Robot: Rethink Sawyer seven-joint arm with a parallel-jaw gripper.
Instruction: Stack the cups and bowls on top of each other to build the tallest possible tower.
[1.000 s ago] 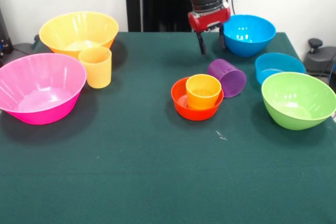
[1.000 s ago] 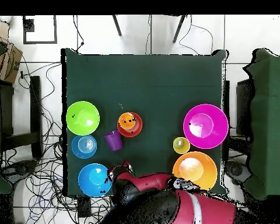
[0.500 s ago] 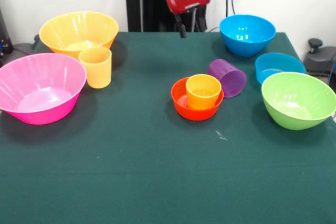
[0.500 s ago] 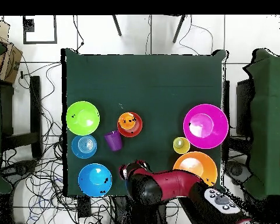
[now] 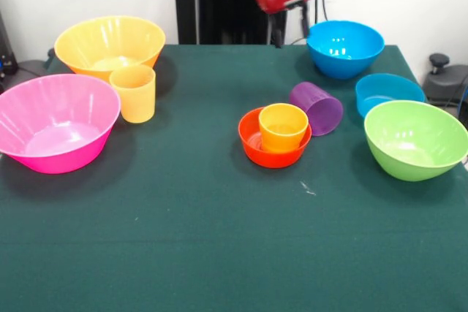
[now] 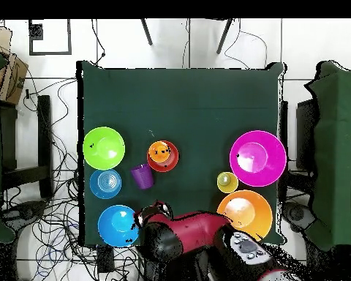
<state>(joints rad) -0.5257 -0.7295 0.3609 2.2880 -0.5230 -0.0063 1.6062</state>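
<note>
Covering the table (image 5: 183, 239) is dark green cloth, cables strewn around; fingers open.

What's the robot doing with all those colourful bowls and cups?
It's building a tower from them. So far only the orange cup stands inside the small red-orange bowl. The purple cup lies on its side just beside them. The robot's tool hangs at the table's back edge near the medium blue bowl, holding nothing. The other bowls and the yellow-orange cup sit untouched.
</note>
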